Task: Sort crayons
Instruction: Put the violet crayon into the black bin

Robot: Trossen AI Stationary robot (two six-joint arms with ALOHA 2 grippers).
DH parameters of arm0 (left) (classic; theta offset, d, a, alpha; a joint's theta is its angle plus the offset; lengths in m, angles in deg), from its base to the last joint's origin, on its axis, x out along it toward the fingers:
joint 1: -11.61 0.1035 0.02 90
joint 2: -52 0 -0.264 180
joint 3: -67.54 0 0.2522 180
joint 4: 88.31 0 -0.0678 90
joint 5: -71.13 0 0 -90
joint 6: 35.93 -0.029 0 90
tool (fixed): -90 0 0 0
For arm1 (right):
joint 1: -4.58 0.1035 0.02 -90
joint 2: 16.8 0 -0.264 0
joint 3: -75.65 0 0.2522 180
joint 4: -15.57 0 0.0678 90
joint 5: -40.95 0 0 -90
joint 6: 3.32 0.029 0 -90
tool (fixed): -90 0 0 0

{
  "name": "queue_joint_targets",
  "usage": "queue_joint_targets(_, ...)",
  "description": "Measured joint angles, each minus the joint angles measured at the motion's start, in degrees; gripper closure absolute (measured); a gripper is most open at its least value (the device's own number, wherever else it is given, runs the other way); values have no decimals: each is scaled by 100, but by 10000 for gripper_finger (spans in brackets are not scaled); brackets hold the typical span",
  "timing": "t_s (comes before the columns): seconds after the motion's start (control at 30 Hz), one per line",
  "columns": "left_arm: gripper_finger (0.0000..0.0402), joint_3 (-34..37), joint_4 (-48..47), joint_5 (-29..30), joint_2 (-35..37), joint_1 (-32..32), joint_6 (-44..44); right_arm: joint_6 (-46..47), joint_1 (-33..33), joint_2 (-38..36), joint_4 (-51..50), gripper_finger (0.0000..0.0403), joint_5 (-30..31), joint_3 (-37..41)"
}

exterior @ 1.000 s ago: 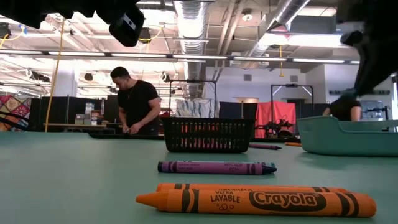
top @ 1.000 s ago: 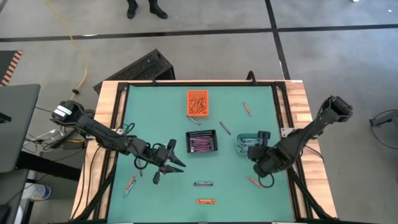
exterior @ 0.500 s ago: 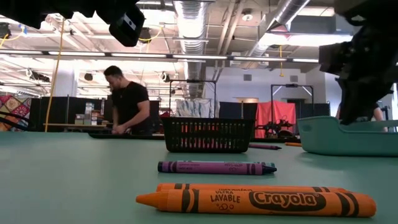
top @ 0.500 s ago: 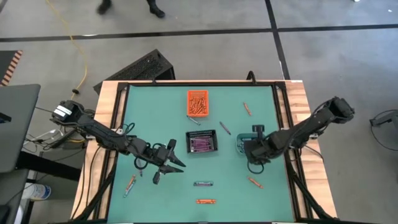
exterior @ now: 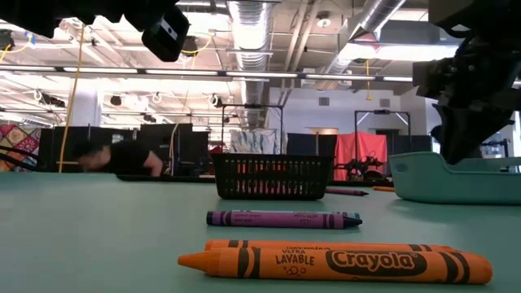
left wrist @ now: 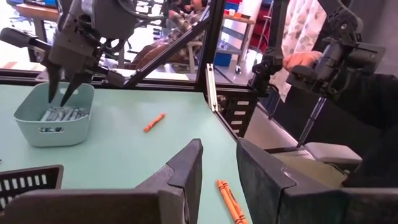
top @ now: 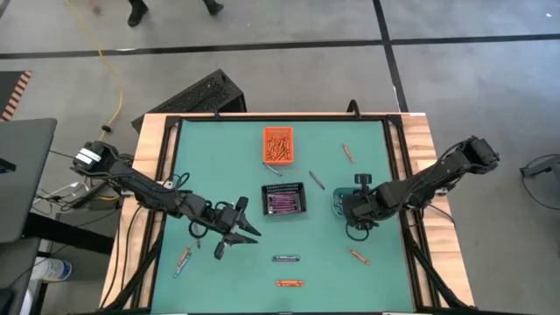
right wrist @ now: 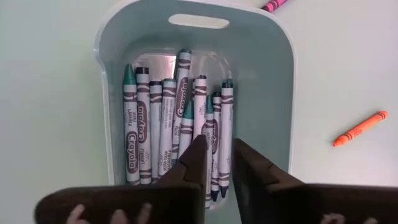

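My right gripper hangs open, pointing steeply down over the teal bin, its fingertips just above the blue-teal crayons lying inside. It also shows in the high view and in the left wrist view. My left gripper stands open and level at the table's left middle, with nothing between its fingers. Loose crayons lie flat on the green mat: two orange ones, a purple one, an orange one near the teal bin, and others.
An orange bin with orange crayons stands at the far middle. A black mesh bin with purple crayons stands in the centre. The mat has a raised black metal frame around it. A person moves in the room behind.
My right gripper has gone a little toward the table's far edge. It has come down over the teal bin. The person behind the table has bent low.
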Motion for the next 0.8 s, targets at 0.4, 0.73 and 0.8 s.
queue_joint_targets(0.4,313,0,-684,-20,467,67,137,218,193,2,-936,281,-59,-478)
queue_joint_targets(0.73,313,-6,-1738,219,1402,105,1128,1116,367,0,-1351,280,-63,-1807)
queue_joint_targets(0.8,313,-86,-2322,223,1649,104,1506,1064,462,1,-1126,280,-38,-2015)
